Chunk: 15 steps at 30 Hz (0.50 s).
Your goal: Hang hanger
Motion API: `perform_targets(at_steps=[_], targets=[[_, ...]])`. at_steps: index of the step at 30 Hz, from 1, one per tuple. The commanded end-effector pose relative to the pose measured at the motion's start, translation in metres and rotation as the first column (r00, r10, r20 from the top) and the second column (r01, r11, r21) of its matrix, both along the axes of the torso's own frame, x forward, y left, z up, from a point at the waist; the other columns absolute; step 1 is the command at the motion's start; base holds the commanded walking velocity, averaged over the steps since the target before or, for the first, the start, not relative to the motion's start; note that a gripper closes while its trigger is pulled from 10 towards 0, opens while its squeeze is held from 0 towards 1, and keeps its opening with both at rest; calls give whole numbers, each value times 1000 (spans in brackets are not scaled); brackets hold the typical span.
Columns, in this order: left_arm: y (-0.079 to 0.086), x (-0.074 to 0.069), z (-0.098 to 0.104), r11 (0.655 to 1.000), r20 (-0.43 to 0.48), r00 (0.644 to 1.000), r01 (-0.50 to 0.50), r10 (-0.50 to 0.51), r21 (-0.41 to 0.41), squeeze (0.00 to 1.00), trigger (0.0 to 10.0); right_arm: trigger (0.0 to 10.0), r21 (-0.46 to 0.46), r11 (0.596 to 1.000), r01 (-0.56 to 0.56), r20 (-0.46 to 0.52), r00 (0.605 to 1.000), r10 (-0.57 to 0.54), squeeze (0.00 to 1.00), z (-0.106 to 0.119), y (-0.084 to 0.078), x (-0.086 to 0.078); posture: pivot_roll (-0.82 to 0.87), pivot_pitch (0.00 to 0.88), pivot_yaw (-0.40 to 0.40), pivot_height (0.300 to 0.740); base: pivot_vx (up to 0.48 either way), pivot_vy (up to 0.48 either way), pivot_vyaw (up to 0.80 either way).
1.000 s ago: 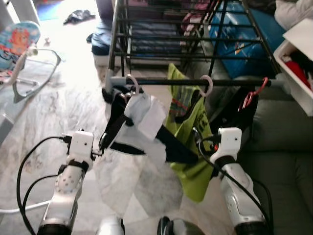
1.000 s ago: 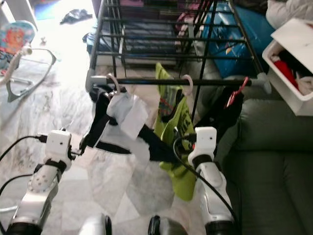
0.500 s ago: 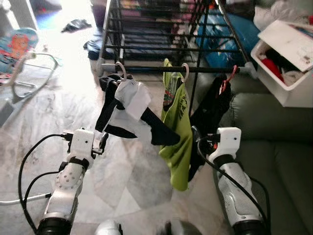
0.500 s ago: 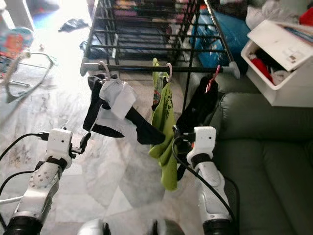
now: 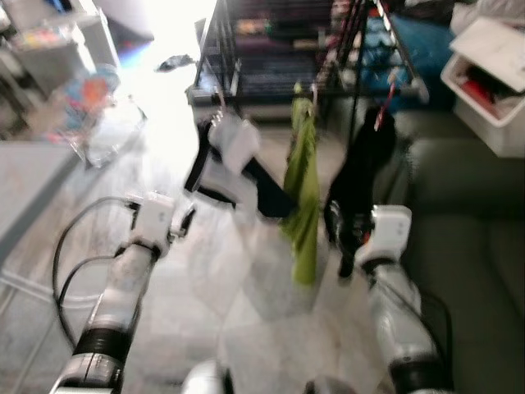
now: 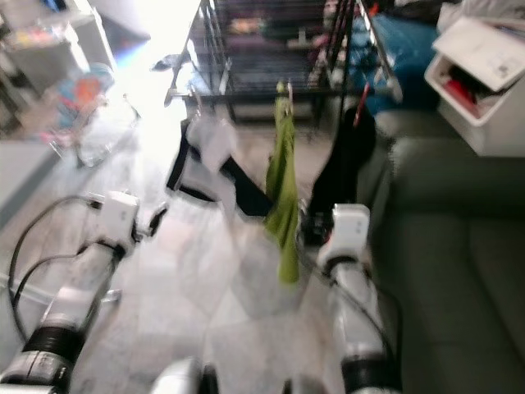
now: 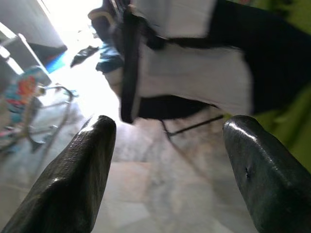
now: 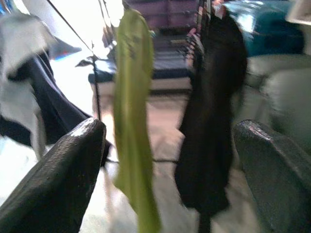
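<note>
Three garments hung on hangers from the front bar of a black metal drying rack (image 5: 279,49) in the upper middle of the head views, all motion-blurred: a black-and-white garment (image 5: 234,164) at left, a lime green shirt (image 5: 302,185) in the centre, a black garment (image 5: 361,172) on a red hanger (image 5: 384,86) at right. The left gripper (image 7: 165,170) sat low left of centre in the head views, fingers spread wide with nothing between them; its wrist view looked up at the black-and-white garment, apart from the fingertips. The right gripper (image 8: 167,174) sat low right of centre, fingers also spread and empty, with the green shirt and black garment framed between them but not touching, as far as the blur allowed. A grey sofa (image 5: 467,213) filled the right side and a white storage box (image 5: 492,74) sat upper right; pale marble floor (image 5: 205,279) lay below. Judgement: the hangers looked already on the bar, so the hanging step seemed done or nearly so. To finish well, both arms should stay clear of the cloth so no finger snags a hem and drags a hook off. Hook seating was too blurred to confirm; worth a steady look before walking off. The robot's cable (image 5: 70,263) looped at lower left, a possible snag.
</note>
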<state>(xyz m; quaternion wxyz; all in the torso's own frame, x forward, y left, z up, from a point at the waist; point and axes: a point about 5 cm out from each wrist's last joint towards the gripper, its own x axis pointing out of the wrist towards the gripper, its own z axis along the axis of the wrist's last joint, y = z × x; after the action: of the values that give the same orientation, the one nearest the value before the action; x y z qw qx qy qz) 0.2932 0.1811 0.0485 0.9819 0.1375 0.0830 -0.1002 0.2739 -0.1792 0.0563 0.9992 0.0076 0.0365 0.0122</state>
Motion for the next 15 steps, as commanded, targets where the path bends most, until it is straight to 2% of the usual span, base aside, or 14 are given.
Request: perform_targets(at_steps=[1, 5, 8, 10, 15], targets=[[7, 0, 1, 999, 14, 1000, -26, 26, 19, 0, 10000, 10000, 5, 999, -35, 10, 999, 35, 0, 3, 5, 3, -21, 0, 10, 740, -244, 0, 0], [8, -12, -3, 998, 24, 998, -55, 55, 9, 0, 10000, 10000, -29, 997, -73, 4, 997, 73, 0, 4, 0, 1, 3, 0, -25, 740, -73, 0, 0], [10, -16, -5, 998, 27, 997, -66, 66, 6, 0, 10000, 10000, -39, 997, -73, -2, 997, 73, 0, 2, -3, -2, 7, 0, -37, 740, -109, 0, 0], [15, -25, -9, 995, 24, 995, -96, 96, 7, 0, 10000, 10000, -59, 995, -75, -18, 997, 74, 0, -2, -8, -11, 6, 0, -40, 740, 0, 0, 0], [16, -32, -11, 994, 22, 994, -105, 105, 7, 0, 10000, 10000, -61, 996, -63, -29, 998, 61, 0, -6, -13, -22, -8, 0, -34, 740, 0, 0, 0]])
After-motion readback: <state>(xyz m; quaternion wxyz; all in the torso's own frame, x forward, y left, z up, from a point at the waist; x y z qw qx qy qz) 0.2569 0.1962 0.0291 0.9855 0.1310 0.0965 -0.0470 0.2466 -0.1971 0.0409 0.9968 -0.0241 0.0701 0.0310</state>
